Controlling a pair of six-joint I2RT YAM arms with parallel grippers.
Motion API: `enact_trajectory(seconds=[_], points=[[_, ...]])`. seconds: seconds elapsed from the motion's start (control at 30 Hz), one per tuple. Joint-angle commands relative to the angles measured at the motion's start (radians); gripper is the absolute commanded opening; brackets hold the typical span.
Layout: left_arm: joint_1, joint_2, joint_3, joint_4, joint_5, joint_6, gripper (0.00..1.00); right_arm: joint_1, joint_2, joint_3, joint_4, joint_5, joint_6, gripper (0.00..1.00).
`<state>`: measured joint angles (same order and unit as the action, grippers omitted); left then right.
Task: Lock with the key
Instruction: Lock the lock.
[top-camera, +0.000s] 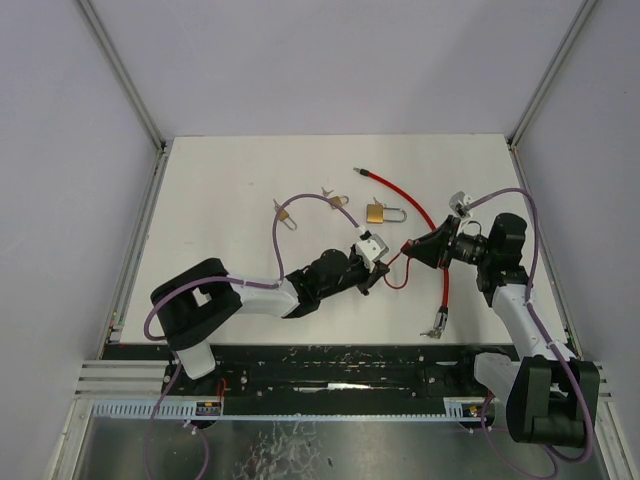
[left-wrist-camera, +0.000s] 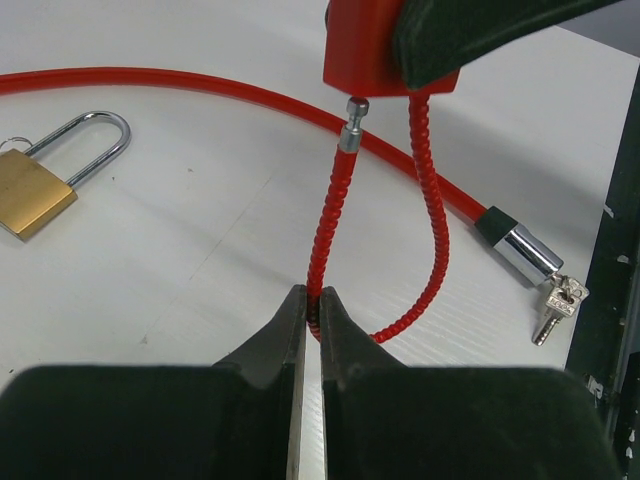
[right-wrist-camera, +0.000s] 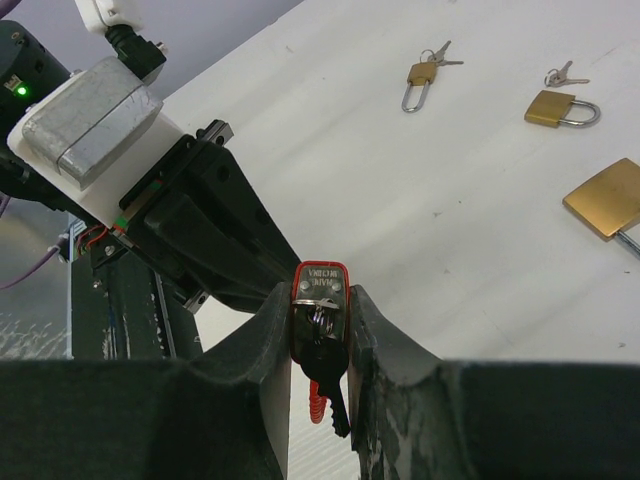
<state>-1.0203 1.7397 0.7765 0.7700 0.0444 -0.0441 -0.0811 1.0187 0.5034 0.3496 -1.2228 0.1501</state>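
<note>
Left end effector (left-wrist-camera: 310, 300) pinching the cable (left-wrist-camera: 330, 215), right end effector (right-wrist-camera: 320, 305) grasping the lock (right-wrist-camera: 320, 283), I nudge the tip (left-wrist-camera: 352, 120) ahead squarely in.

A white table (top-camera: 230, 190) filled the booth. Plain pale-grey walls (top-camera: 330, 60) rose behind it and at both its sides, with metal posts (top-camera: 121, 70) at its far corners. A black rail (top-camera: 300, 366) ran along its near edge. The light was soft and even.
</note>
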Motion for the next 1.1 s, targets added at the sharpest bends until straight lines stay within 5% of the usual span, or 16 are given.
enact_trajectory(seconds=[0.0,0.7,0.9,1.07], points=[[-0.018,0.011,0.04,0.04,0.038,0.022,0.0,0.024,0.015,0.023,-0.01,-0.029,-0.052,0.0],[-0.016,0.001,0.017,0.089,0.119,0.015,0.0,0.096,0.043,0.015,-0.128,0.037,-0.24,0.0],[0.008,-0.034,-0.054,0.212,0.174,-0.008,0.0,0.117,0.082,0.018,-0.178,0.075,-0.31,0.0],[0.112,-0.055,-0.145,0.413,0.291,-0.18,0.0,0.127,0.116,0.044,-0.262,0.111,-0.386,0.0]])
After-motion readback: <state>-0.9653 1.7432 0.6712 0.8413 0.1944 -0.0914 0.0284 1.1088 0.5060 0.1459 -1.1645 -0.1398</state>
